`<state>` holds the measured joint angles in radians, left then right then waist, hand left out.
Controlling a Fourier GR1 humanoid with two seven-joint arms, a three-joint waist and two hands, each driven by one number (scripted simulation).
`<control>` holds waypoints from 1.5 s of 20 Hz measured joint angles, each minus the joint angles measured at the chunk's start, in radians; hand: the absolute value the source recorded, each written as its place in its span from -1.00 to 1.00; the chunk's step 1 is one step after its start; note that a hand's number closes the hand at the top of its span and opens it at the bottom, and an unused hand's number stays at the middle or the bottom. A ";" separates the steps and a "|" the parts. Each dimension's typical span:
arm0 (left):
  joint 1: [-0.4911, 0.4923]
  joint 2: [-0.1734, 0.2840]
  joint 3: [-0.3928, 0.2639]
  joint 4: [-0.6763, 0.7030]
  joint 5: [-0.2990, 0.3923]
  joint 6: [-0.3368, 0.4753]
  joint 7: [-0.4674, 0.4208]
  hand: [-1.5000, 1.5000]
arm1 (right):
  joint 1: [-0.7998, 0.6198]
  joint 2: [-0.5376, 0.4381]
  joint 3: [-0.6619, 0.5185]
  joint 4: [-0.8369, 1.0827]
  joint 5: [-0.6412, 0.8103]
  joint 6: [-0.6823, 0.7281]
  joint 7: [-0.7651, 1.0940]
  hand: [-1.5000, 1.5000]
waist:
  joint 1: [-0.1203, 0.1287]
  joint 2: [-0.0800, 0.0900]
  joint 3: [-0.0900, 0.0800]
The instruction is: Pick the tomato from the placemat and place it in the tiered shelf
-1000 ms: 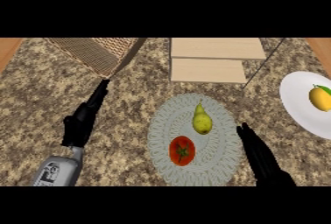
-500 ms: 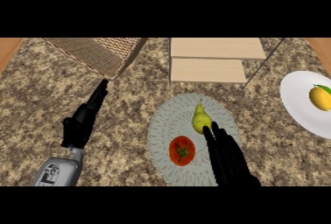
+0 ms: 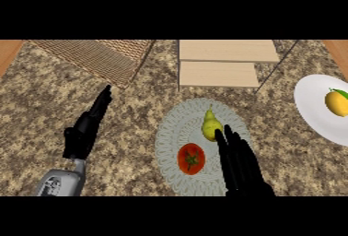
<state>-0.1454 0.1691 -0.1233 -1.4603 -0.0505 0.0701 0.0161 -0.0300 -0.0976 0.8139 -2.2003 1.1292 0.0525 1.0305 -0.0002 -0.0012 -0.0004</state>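
A red tomato (image 3: pixel 191 158) lies on the round grey placemat (image 3: pixel 170 138), near its lower left. A yellow pear (image 3: pixel 210 125) stands on the mat just above it. My right hand (image 3: pixel 238 163) is open, fingers straight, lying over the mat's right side, just right of the tomato and not touching it; its fingertips reach the pear's base. The wooden tiered shelf (image 3: pixel 221 62) stands at the back, beyond the mat. My left hand (image 3: pixel 87 129) rests open on the counter at the left, fingers pointing up.
A white plate (image 3: pixel 316 110) with a yellow-orange mango (image 3: pixel 337 102) sits at the right edge. A woven basket (image 3: pixel 95 57) lies at the back left. Speckled stone counter (image 3: pixel 136 106) surrounds everything.
My right hand has moved left from the mat's right rim onto the mat, ending beside the tomato. The left hand, tomato and pear have not moved.
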 measured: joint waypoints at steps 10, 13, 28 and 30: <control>-0.037 -0.032 0.011 0.028 -0.025 -0.005 0.016 0.00 | -0.034 0.043 -0.006 0.103 -0.008 -0.023 0.008 -1.00 | 0.000 0.001 0.000; -0.030 -0.028 0.019 0.015 -0.025 -0.016 0.021 0.00 | -0.037 0.044 -0.003 0.117 -0.007 -0.031 0.015 -1.00 | 0.001 0.001 0.000; -0.045 -0.047 0.055 0.036 -0.045 -0.042 0.012 0.00 | -0.053 0.088 -0.008 0.322 0.006 -0.086 -0.002 -1.00 | 0.001 0.001 0.000; -0.038 -0.057 0.052 0.031 -0.054 -0.038 0.010 0.00 | -0.062 0.090 -0.017 0.336 0.002 -0.091 -0.002 -1.00 | 0.001 0.001 0.000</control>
<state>-0.1833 0.1123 -0.0716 -1.4294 -0.1043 0.0324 0.0263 -0.0916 -0.0075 0.7968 -1.8642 1.1311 -0.0382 1.0287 0.0007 -0.0004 -0.0001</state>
